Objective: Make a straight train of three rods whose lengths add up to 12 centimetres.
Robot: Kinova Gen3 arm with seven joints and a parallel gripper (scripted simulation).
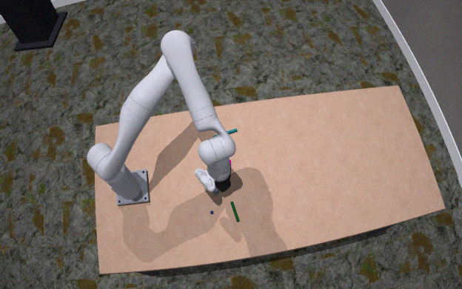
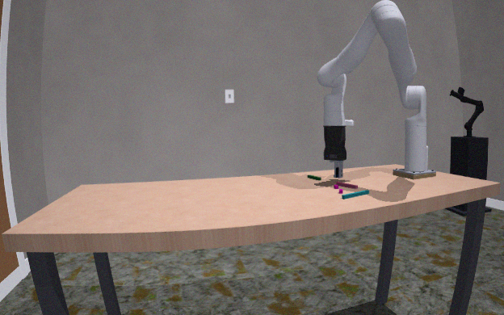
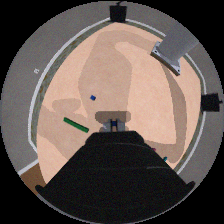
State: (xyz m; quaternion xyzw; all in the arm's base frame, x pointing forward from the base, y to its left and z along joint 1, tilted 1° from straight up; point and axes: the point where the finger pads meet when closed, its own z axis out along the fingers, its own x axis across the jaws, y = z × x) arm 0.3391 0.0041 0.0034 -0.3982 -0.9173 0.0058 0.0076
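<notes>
My gripper [image 2: 338,174] hangs straight down just above the table, shut on a small dark piece that looks like a blue rod [image 3: 115,124]; most of it is hidden by the fingers. Another blue rod [image 1: 212,212] lies loose on the table, also in the wrist view [image 3: 92,97]. A green rod [image 1: 235,211] [image 3: 76,124] lies flat beside it, a little way from the gripper. A pink rod [image 2: 347,185] and two short magenta rods [image 2: 338,188] lie close to the gripper. A turquoise rod [image 2: 355,194] lies beyond them.
The arm's base plate [image 1: 133,187] is bolted near the table's left edge. The arm's wrist [image 1: 216,152] hides most of the pink and magenta rods from above. A black stand [image 2: 468,155] is off the table beyond the base.
</notes>
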